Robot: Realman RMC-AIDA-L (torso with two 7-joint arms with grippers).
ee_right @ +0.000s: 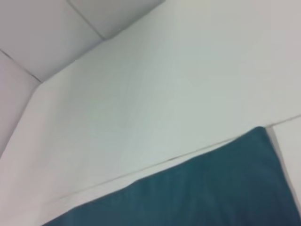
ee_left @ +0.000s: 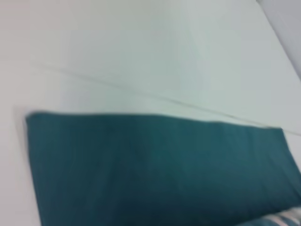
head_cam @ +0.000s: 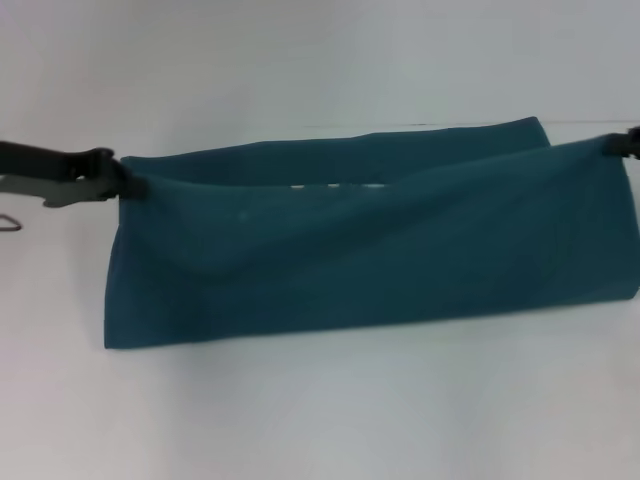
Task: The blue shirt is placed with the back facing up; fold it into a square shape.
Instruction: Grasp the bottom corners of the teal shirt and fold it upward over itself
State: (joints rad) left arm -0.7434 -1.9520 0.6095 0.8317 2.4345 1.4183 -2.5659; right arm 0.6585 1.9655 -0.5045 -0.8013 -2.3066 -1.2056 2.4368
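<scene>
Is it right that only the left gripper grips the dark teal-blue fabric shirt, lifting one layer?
Not quite: the head view shows both the left gripper and the right gripper gripping the dark teal-blue fabric shirt, lifting one layer.

teal-blue shirt [head_cam: 380, 260] with a pale print, seemingly white table [head_cam: 320, 420]

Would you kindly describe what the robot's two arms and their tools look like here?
The left tool is matte black, with grey-olive linkage bars behind it. Of the right tool only a small black tip shows at the picture's edge. A thin grey cable loop but no markings can be made out.
</scene>
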